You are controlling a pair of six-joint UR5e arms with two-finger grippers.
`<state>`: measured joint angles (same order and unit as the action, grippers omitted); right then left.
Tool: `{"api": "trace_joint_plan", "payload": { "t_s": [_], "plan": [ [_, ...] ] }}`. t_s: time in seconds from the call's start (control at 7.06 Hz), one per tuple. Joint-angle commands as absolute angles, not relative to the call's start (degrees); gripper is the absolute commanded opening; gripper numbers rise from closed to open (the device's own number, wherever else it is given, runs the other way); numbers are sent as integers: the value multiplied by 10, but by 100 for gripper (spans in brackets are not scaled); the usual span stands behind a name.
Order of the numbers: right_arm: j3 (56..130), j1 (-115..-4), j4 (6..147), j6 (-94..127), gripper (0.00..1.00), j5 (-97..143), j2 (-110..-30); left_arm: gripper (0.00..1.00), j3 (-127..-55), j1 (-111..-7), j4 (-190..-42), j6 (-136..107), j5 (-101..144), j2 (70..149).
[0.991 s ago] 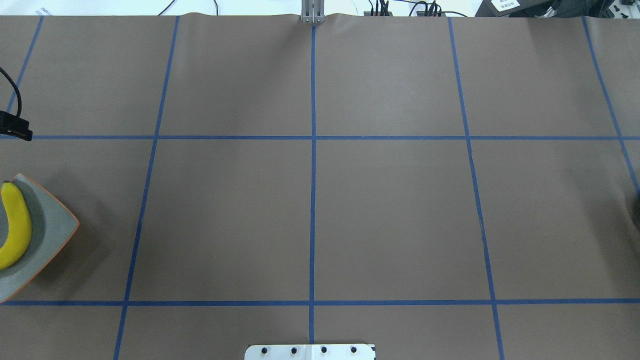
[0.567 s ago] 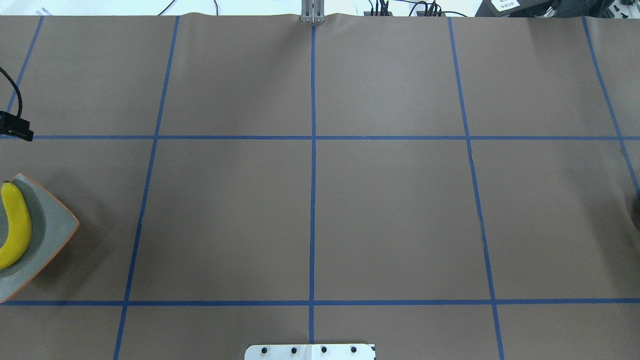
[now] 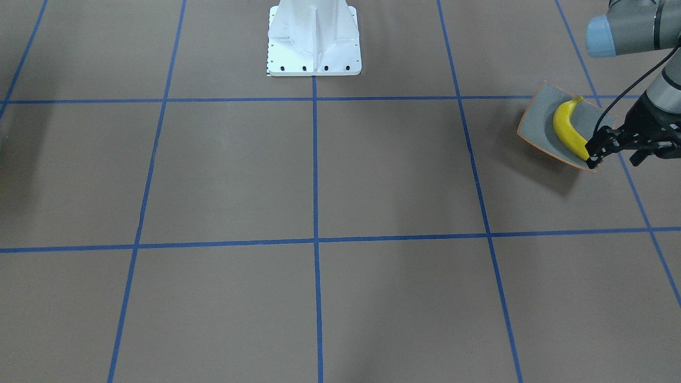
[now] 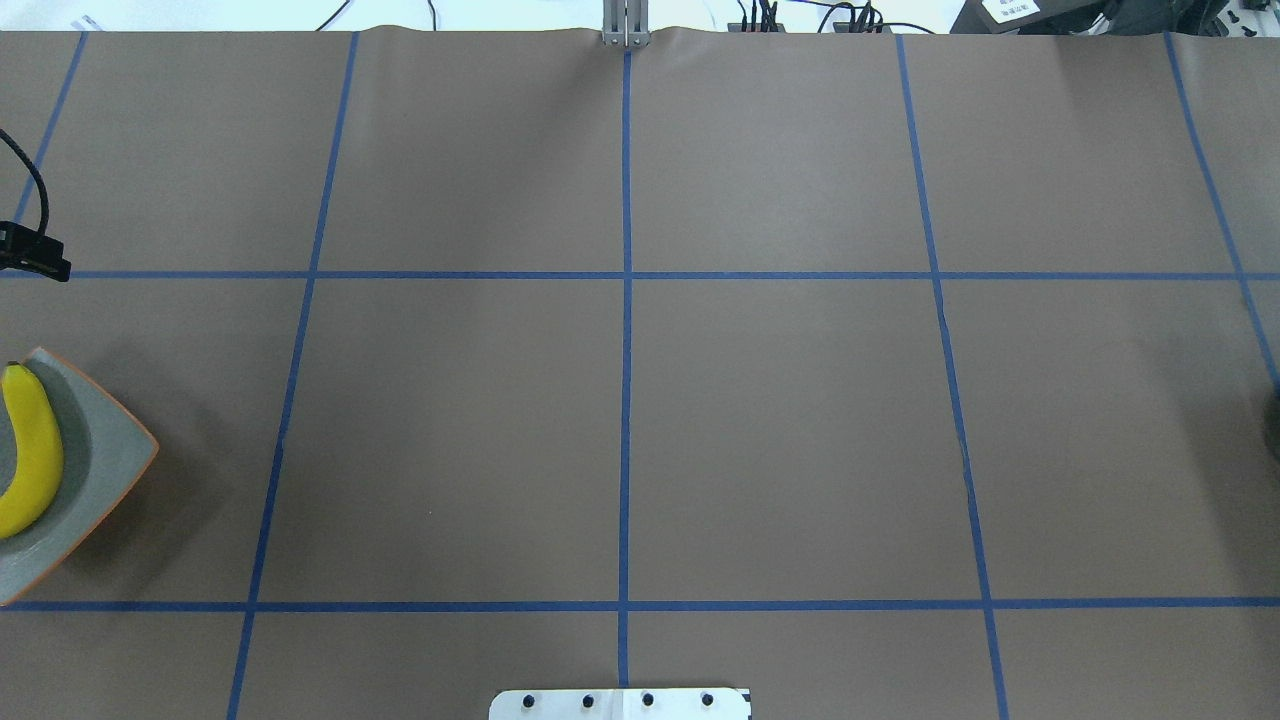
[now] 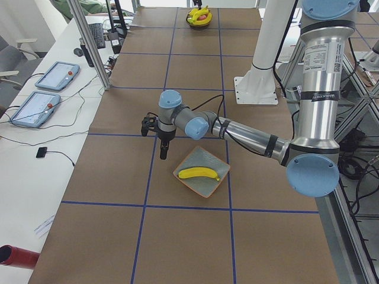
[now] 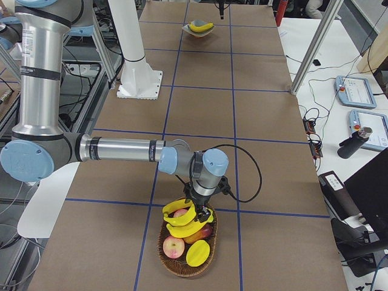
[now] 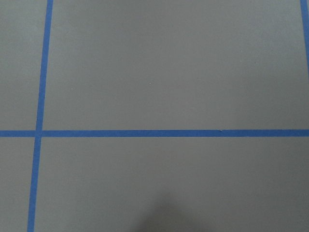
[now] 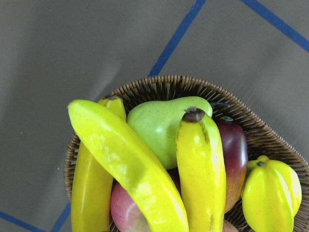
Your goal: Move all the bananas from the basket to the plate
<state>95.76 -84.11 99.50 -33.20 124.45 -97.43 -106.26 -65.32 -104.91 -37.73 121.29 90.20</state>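
One yellow banana (image 3: 568, 130) lies in the grey, orange-rimmed plate (image 3: 537, 125) at the table's left end, also seen as banana (image 4: 32, 450) on plate (image 4: 105, 450). My left gripper (image 3: 591, 158) hangs just past the plate's far corner, pointing down; it is open. At the other end, the wicker basket (image 8: 159, 84) holds three bananas (image 8: 125, 164), (image 8: 200, 169), (image 8: 89, 193) on top of other fruit. My right gripper (image 6: 203, 209) is down among those bananas (image 6: 182, 221); it is open.
A green pear (image 8: 159, 125), a dark red fruit (image 8: 234, 159) and a yellow starfruit (image 8: 270, 193) share the basket. The robot's white base (image 3: 314, 37) stands at the table's near-middle edge. Metal frame posts (image 5: 89, 44) and tablets (image 5: 56, 74) line the far side.
The black wrist part of the left arm has barely moved in the overhead view. The plate and its banana have not moved.
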Motion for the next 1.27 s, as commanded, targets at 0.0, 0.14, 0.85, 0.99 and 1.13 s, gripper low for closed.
{"api": "trace_joint_plan", "payload": {
  "t_s": [0.0,0.14,0.85,0.99,1.13],
  "plan": [
    [951,-841,996,-331,82,1245,-979,100,-1063,-652,-1049,-379,1213,907],
    [950,-840,997,-331,83,1245,-979,100,-1063,-652,-1049,-379,1213,907],
    [919,-830,991,-334,82,1246,-983,100,-1065,-652,-1049,-381,1213,911],
    [920,-824,990,-333,80,1246,-983,100,-1066,-651,-1049,-381,1213,911],
    [919,-823,990,-333,74,1247,-982,100,-1065,-651,-1049,-381,1213,911]
  ]
}}
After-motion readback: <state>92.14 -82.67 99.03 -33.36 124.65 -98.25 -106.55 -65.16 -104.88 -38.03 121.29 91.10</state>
